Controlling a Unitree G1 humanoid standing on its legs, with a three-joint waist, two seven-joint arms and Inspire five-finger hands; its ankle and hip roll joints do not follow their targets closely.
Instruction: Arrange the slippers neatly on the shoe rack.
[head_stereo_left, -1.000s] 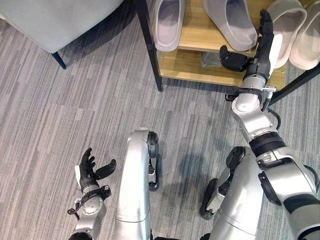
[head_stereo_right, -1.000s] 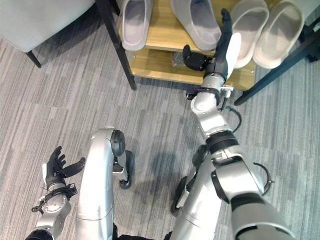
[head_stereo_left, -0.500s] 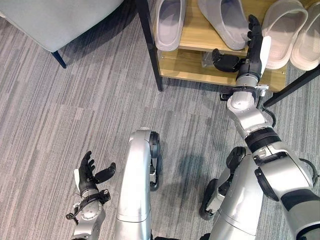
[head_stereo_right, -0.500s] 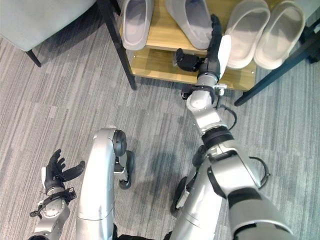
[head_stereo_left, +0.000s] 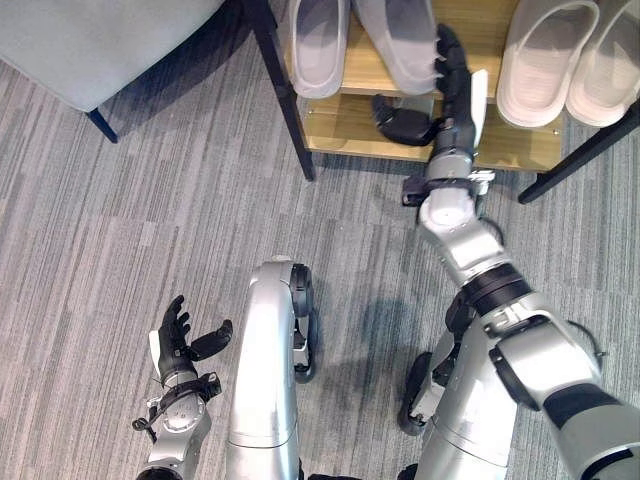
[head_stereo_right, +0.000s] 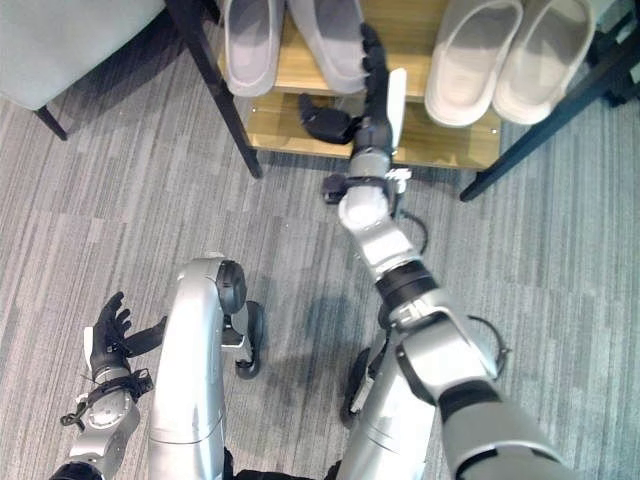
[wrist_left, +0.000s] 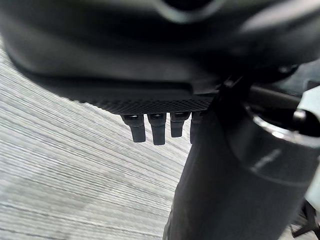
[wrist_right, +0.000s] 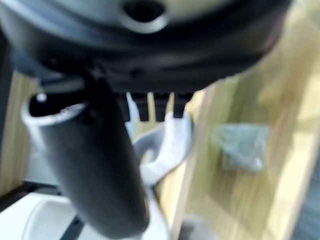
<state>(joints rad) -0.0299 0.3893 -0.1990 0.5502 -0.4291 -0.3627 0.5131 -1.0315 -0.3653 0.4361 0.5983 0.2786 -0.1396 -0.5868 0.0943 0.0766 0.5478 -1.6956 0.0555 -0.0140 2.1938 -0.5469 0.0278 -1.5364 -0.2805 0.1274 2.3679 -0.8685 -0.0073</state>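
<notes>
Right hand (head_stereo_left: 452, 95): we had it stretched to the shoe rack (head_stereo_left: 420, 145), fingers straight and thumb spread, flat against the right side of the grey slipper (head_stereo_left: 398, 45) on the upper shelf. It gripped nothing; we judged the flat hand was placed to nudge that slipper sideways.
Left hand (head_stereo_left: 178, 345): we kept it idle low over the floor, fingers relaxed and apart, holding nothing.
Slippers: 2 grey ones sat side by side on the upper shelf, the second grey slipper (head_stereo_left: 318, 45) left of the first; 2 cream slippers (head_stereo_left: 560, 55) lay as a pair further right.
Around: a grey chair (head_stereo_left: 100, 40) stood left of the rack.
In the way: a black rack post (head_stereo_left: 275, 85) ran just left of the grey pair, and a small clear packet (wrist_right: 242, 147) lay on the lower shelf.
</notes>
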